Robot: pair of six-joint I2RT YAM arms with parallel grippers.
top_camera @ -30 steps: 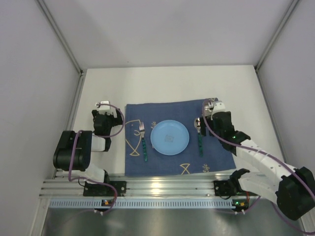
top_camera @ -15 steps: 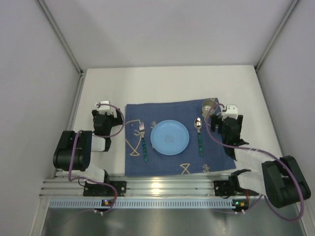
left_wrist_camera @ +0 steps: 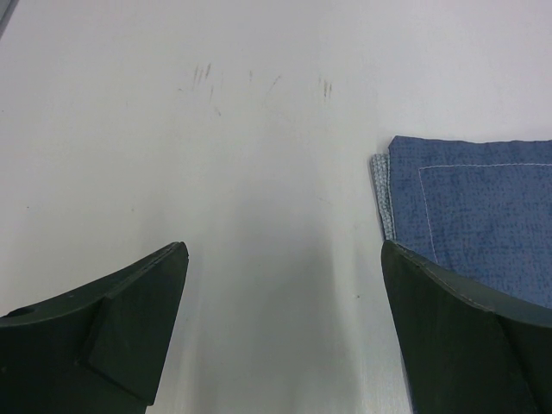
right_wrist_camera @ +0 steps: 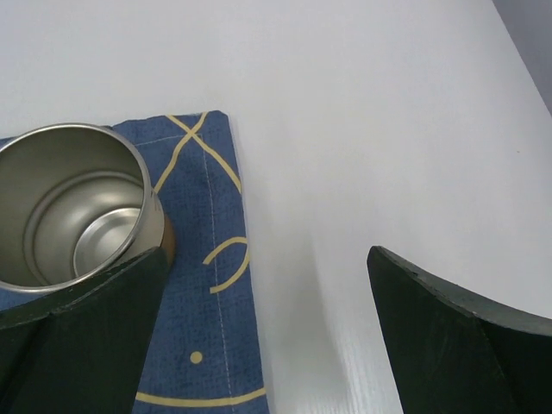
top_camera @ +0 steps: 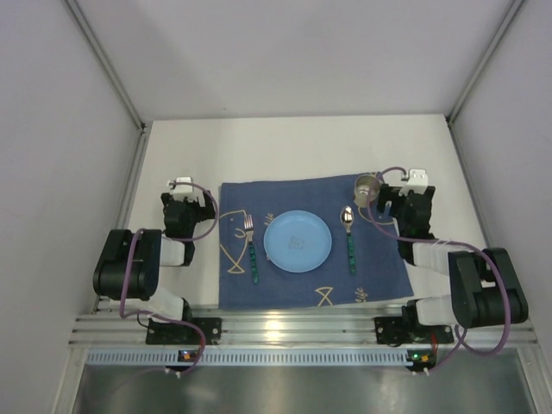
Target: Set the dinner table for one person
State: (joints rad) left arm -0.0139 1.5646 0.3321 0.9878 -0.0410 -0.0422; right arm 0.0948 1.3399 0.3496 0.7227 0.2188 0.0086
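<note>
Our left hand sits low over the white table, released, with fingers spread wide and nothing between them. A corner of the dark blue cloth lies just ahead of its right finger. Further right of that hand, on the cloth, a fork, a blue plate and a spoon lie side by side. Our right hand is also released and empty, its fingers straddling the cloth's edge and bare table. A steel cup stands upright on the cloth's corner, just ahead of its left finger; we cannot tell whether they touch.
</note>
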